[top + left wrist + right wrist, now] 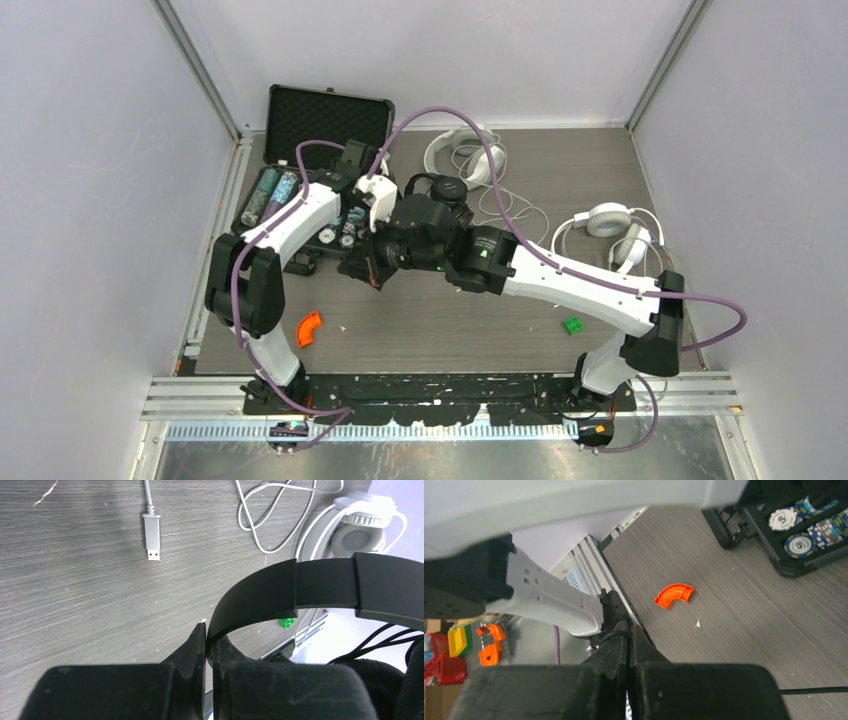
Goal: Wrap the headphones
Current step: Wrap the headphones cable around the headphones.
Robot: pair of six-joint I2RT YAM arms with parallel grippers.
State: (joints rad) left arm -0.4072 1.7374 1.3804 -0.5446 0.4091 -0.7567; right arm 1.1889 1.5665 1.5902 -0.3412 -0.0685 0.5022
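In the left wrist view my left gripper [209,635] is shut on the middle of the curved black band of the black headphones [310,587], held above the table. Their ear cup [447,188] shows between the two wrists in the top view. My right gripper [629,630] is shut on the thin black cord [616,636], which loops over its tips. It sits just left of the table's middle [367,270]. Two white headphones lie on the table, one at the back [465,155] and one at the right [615,230], with pale cords spread between them.
An open black case [325,120] with poker chips [804,535] stands at the back left. An orange curved piece [310,328] lies front left, and a green brick [573,324] front right. A grey USB plug [151,532] lies on the wood.
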